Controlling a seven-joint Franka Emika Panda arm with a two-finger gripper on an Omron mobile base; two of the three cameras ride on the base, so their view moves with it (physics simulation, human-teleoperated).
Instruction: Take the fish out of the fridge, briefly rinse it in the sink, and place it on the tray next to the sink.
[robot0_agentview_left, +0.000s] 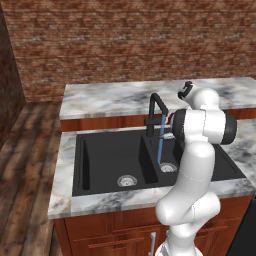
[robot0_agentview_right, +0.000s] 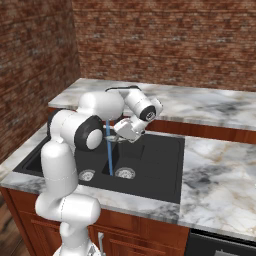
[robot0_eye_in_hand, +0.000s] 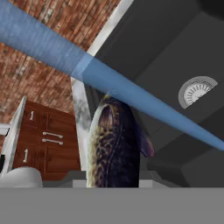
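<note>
The jaws are closing tight on the fish (robot0_eye_in_hand: 114, 144), holding it by its lower end so that the speckled dark brown body is sticking out ahead of the gripper (robot0_agentview_right: 121, 136), as the hand view shows. The gripper is hanging over the black sink (robot0_agentview_left: 107, 157), just beside the blue stream of water (robot0_agentview_left: 160, 142) that is falling from the black faucet (robot0_agentview_left: 154, 112) toward the right basin's steel drain (robot0_agentview_left: 168, 167). In the hand view the stream is crossing right in front of the fish's forward tip, seemingly touching or just grazing it, though I cannot tell whether the water is actually wetting the body. So the rinsing step looks to be the one in hand, with the fish already out of the fridge. The next move is probably calling for a short pass through the stream, then lifting the fish clear of the faucet and carrying it over the marble surface (robot0_agentview_right: 225, 175) to the tray, with the grip kept firm because a wet, slim fish could slip.
</note>
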